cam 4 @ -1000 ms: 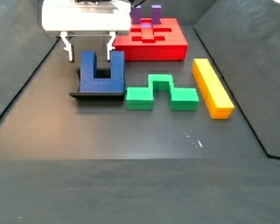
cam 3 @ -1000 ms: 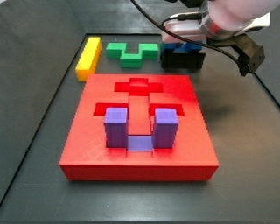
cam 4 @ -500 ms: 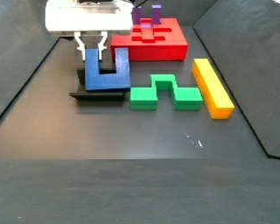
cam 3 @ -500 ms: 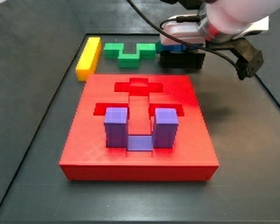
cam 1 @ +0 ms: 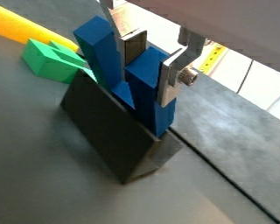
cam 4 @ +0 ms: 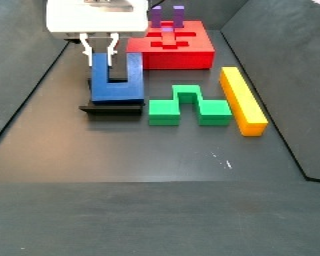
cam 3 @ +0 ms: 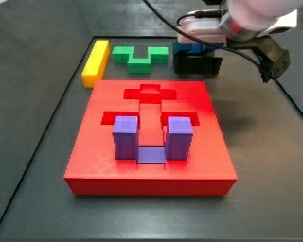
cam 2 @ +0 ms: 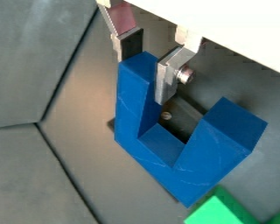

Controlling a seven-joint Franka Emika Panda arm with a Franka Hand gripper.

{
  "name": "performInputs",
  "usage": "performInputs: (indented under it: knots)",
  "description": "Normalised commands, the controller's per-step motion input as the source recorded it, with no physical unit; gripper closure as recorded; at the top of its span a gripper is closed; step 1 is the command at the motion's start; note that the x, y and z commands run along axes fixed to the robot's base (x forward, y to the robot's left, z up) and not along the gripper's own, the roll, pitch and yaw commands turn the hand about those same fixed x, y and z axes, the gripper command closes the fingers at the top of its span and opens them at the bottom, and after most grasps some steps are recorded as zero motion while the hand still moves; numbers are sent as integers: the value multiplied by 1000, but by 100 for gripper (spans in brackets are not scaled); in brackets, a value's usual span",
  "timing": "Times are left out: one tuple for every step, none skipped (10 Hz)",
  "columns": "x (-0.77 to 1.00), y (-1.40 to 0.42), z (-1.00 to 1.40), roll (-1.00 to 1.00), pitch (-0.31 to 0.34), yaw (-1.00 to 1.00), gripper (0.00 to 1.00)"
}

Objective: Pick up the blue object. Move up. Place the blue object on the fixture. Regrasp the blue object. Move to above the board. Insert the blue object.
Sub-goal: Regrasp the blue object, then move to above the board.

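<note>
The two-finger silver gripper (cam 4: 103, 46) clamps one prong of the dark blue U-shaped block (cam 4: 116, 80), which rests on the black stepped fixture (cam 4: 112, 106) beside a green notched block (cam 4: 187, 105).

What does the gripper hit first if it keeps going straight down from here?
Probably the blue block itself: the gripper straddles one prong, so its body would likely meet that prong's top, or the fingers the fixture. Depth is unclear.
</note>
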Motion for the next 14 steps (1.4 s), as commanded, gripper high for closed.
performInputs:
  knots:
    - [0,0,0,0,0,0,100]
    - [0,0,0,0,0,0,100]
    - [0,0,0,0,0,0,100]
    - [0,0,0,0,0,0,100]
    - [0,0,0,0,0,0,100]
    - [0,0,0,0,0,0,100]
    - [0,0,0,0,0,0,100]
    - [0,0,1400,0,0,0,100]
    - [-2,-20,1400,8,-14,-19,100]
    - [-27,-12,1400,-4,-23,-7,100]
    - [-21,-8,1400,6,-9,-17,100]
    - [-11,-26,1400,3,28,-26,100]
    - [-1,-32,1400,13,37,-23,100]
    - [11,-13,933,-17,68,-17,100]
